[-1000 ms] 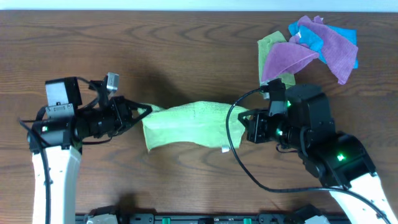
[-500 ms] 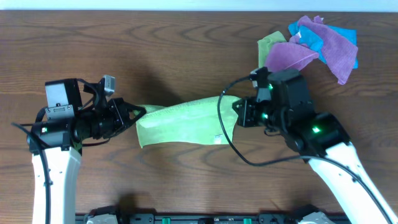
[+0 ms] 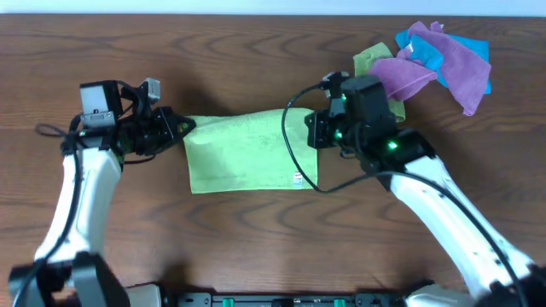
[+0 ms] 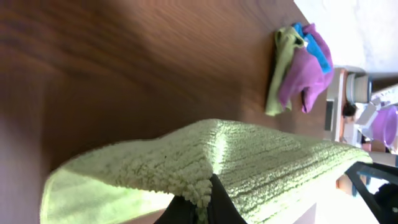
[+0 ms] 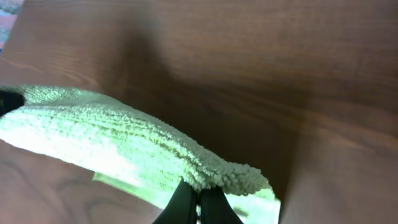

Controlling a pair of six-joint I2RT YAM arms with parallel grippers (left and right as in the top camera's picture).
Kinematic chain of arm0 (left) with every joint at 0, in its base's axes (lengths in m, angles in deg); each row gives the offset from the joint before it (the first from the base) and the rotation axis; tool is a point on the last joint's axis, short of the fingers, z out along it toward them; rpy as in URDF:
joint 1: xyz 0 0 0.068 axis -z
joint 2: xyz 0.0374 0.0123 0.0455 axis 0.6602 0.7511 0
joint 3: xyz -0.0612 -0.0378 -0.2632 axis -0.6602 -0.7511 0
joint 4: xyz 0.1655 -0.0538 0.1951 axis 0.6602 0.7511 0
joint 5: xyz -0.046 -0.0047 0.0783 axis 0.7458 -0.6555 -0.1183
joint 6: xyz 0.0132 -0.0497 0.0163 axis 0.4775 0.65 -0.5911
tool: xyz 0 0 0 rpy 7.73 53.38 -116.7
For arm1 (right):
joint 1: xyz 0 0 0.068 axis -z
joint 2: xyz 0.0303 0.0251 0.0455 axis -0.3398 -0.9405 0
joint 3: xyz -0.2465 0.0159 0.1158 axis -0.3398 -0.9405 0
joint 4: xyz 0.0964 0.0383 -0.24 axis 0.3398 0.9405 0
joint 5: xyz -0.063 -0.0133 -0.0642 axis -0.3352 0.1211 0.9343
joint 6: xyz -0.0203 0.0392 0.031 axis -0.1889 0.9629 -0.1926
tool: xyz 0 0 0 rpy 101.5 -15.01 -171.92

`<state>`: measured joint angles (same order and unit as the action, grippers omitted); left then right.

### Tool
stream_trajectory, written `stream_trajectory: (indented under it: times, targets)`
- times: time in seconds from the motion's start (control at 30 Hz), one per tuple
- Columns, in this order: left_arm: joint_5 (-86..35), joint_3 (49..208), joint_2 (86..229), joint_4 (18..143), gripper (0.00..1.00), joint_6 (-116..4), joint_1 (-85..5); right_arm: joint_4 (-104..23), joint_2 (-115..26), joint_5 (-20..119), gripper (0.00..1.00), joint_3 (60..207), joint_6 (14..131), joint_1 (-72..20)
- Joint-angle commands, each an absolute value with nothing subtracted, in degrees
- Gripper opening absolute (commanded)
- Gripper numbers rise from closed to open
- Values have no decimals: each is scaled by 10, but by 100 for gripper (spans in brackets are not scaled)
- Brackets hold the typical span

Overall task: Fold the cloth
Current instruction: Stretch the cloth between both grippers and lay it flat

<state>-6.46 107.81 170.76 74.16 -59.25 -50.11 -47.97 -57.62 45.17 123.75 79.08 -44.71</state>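
Pinching the cloth at far left corner with left gripper, jaws clamped narrow on fluffy, looped lime microfibre. Spread mid-table as rough rectangle, far edge raised off wood, small white tag at near right corner. Pinched at far right corner by right gripper, fingers tight on fabric. Underneath, dark wood-grain table; heap of purple, blue and olive cloths far right. Fingertips mostly buried in fabric in wrist views; clutter at left wrist view's edge unreadable.
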Motion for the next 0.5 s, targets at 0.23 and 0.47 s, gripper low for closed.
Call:
stream_trajectory:
  times: [0.23, 0.47]
  targets:
    - [-77, 1086, 1822, 572, 6, -584, -497, -618, -702, 512, 1, 1250, 737, -449]
    - [-111, 1086, 1908, 355, 95, -548, -488, -802, -786, 565, 42, 1250, 701, -442]
